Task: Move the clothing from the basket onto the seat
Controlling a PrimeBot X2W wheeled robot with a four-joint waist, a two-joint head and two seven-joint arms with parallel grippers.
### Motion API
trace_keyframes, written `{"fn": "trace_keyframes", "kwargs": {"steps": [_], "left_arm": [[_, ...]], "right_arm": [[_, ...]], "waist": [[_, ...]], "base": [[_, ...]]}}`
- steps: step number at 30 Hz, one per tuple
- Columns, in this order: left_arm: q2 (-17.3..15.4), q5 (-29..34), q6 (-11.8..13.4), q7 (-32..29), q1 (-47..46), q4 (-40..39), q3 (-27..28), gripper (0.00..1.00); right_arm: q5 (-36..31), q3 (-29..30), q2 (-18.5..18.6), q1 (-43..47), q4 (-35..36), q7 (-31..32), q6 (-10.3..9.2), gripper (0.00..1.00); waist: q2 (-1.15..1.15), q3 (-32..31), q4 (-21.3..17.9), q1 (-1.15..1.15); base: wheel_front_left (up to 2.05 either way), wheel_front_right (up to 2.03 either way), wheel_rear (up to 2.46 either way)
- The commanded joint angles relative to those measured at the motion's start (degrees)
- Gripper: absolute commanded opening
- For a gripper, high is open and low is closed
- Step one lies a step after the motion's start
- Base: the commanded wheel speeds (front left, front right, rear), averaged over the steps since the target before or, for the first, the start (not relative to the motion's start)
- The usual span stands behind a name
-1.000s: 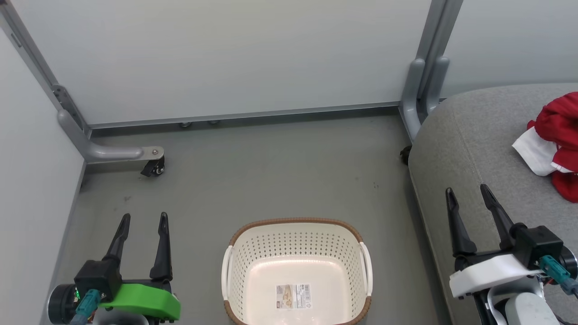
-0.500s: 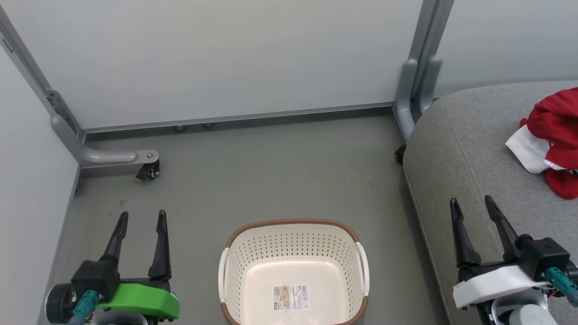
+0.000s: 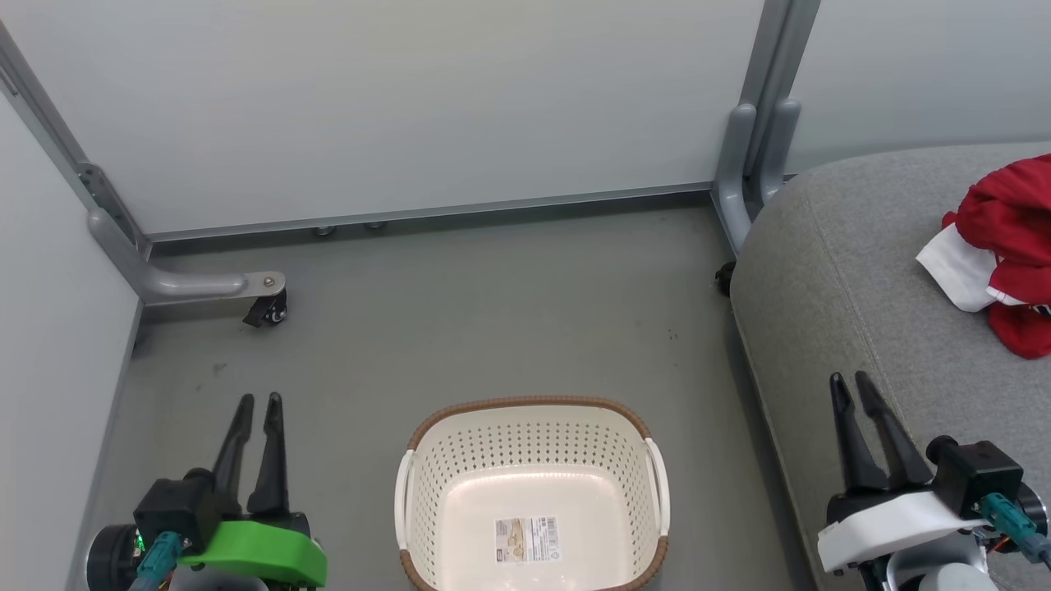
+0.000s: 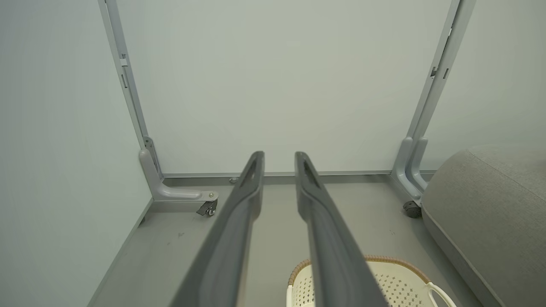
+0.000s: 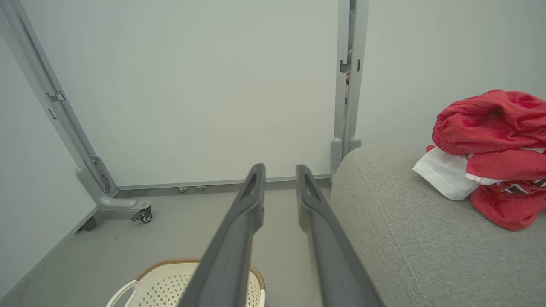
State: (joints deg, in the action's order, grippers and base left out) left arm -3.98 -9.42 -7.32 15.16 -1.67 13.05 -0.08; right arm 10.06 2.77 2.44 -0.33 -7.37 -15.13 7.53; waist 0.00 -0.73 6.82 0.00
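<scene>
The cream perforated plastic basket with brown rim [image 3: 525, 443] is seen empty, so the task is judged not complete. Right of the basket, on the large grey fabric seat [image 3: 846, 271], the red-and-white clothing [image 3: 1006, 238] is heaped in a crumpled, soft pile. Either side of the basket, the left gripper [image 3: 259, 400] and right gripper [image 3: 849, 377] are held narrowly apart, gripping nothing.
</scene>
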Motion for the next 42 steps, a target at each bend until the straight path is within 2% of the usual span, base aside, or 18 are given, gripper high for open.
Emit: {"fn": "trace_keyframes", "kwargs": {"steps": [1, 21, 42], "left_arm": [[0.02, -0.76, 0.0, -0.28, -0.16, 0.3, 0.15, 0.0], [0.28, -21.69, -0.05, -5.74, -1.38, 0.37, 1.84, 0.0], [0.49, -39.18, -0.1, -10.26, -2.54, 0.45, 3.21, 0.0]], "right_arm": [[0.75, 0.1, -0.03, -0.12, -0.28, 0.24, 0.0, 0.0], [21.53, 1.04, 0.13, -1.68, -1.78, 5.69, -0.01, 0.0], [38.86, 1.84, 0.28, -3.07, -3.1, 10.24, -0.02, 0.0]], "waist": [[0.0, 0.0, -0.04, 0.0], [0.0, 0.15, -1.11, 0.0], [0.0, 0.3, -2.24, 0.0]], "base": [[0.0, 0.0, 0.0], [0.0, 0.0, 0.0], [0.0, 0.0, 0.0]]}}
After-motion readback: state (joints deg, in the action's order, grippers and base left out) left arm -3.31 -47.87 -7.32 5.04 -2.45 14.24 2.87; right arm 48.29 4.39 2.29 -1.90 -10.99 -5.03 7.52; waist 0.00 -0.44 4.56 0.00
